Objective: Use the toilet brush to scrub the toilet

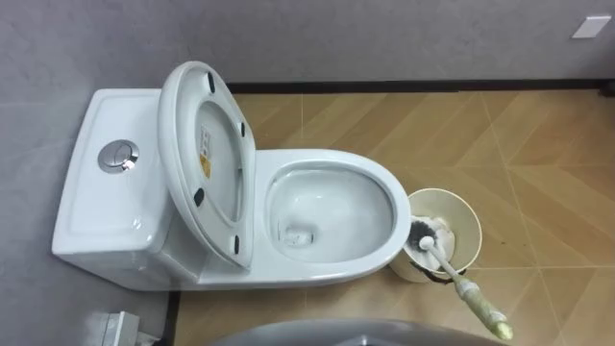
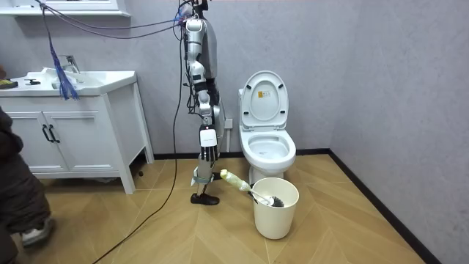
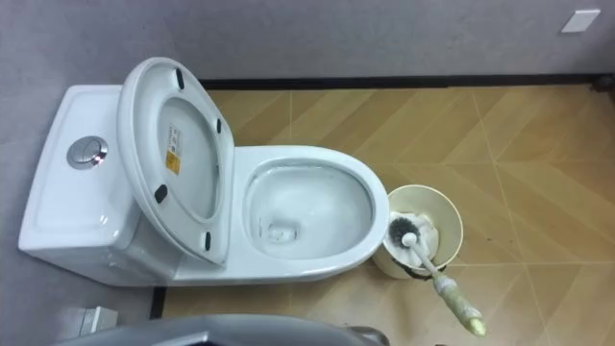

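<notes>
The brush [image 1: 450,267] leans in the bucket [image 1: 463,213] right of the toilet [image 1: 332,159], head down at far left, handle slanting near-right over the rim. The raised lid [image 1: 183,125] bears a sticker [image 1: 204,154], its print unreadable. The right hand [image 2: 209,147] hangs beside the robot; I cannot tell its state.

I'm slim and silver-grey, dark at the joints, black-footed; cables rise from my head, a white tag by my right hand [image 2: 209,150].
</notes>
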Controlling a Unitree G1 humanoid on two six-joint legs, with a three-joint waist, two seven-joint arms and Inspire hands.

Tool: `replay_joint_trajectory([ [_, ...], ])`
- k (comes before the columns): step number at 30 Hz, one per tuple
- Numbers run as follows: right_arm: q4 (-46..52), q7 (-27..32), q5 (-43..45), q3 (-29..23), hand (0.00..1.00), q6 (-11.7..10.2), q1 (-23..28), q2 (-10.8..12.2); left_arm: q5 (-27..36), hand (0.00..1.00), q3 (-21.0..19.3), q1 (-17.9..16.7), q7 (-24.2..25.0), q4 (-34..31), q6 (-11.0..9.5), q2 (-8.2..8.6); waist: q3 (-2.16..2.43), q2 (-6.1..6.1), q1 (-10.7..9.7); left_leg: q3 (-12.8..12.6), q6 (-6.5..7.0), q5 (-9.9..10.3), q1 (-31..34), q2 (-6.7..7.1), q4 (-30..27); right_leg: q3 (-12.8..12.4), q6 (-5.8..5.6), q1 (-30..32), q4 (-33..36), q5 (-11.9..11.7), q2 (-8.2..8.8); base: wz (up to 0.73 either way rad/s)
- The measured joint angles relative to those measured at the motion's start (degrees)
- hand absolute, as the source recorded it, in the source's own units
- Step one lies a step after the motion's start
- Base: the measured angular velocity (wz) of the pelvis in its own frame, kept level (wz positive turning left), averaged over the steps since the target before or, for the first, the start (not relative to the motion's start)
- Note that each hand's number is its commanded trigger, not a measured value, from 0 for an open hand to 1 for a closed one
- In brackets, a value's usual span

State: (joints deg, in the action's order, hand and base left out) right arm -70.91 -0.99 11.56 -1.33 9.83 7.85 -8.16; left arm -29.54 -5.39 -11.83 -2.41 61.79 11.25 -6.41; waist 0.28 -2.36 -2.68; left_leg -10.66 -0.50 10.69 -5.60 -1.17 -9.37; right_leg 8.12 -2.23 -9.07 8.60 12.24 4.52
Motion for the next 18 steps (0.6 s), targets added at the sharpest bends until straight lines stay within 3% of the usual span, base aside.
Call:
replay_joint_trajectory([
  [8, 0.1, -0.5, 0.0, 0.0, 0.00, -0.6, -0.1, 0.0, 0.0, 0.00, 0.0, 0.1, 0.0, 0.0, -0.5, -0.03, -0.51, -0.07, 0.1, -0.1, 0.03, 0.2, 0.0, 0.02, 0.0, -0.1, -0.03, 0.1, -0.2, 0.1, 0.01, 0.00],
  [18, 0.6, 0.0, 1.5, 0.0, 0.00, -1.9, -0.1, -0.2, 0.0, 0.00, 0.1, 0.1, 0.1, 0.1, -1.4, 0.00, -0.62, 0.36, 0.1, -0.1, -0.08, 0.2, 0.1, -0.07, 0.1, -0.1, -0.02, 0.0, -0.3, 0.1, -0.10, 0.00],
])
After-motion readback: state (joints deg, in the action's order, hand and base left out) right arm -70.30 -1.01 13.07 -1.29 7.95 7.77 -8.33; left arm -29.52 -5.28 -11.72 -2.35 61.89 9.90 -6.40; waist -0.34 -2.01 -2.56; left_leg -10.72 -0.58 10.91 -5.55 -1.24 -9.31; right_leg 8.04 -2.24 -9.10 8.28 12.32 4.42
